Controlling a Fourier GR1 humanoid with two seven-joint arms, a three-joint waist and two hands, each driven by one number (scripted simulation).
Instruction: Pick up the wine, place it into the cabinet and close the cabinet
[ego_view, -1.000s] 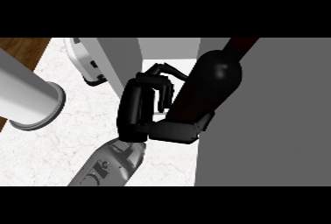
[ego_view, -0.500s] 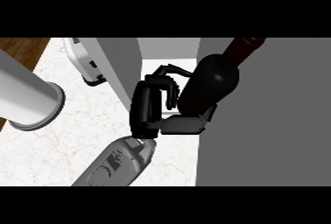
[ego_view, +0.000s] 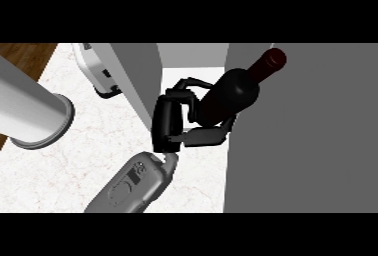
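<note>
The wine bottle (ego_view: 235, 92) is dark with a red cap, tilted so its neck points to the upper right. My left hand (ego_view: 167, 125) is shut on it, fingers curled over its body from the left and the thumb under its base. The bottle sits at the gap between the cabinet's narrow grey panel (ego_view: 140, 75) and the broad grey cabinet panel (ego_view: 303, 140) on the right, its neck overlapping that panel's edge. Whether the bottle touches the cabinet I cannot tell. My right hand does not show.
A pale grey cylinder (ego_view: 29, 112) with a flanged end lies on the white marbled counter (ego_view: 74, 170) at the left. A white appliance (ego_view: 100, 75) stands at the back left, partly behind the narrow panel. Brown floor shows at the upper left corner.
My left hand has carried the bottle slightly down and to the left in the picture. The cabinet panels have not moved.
</note>
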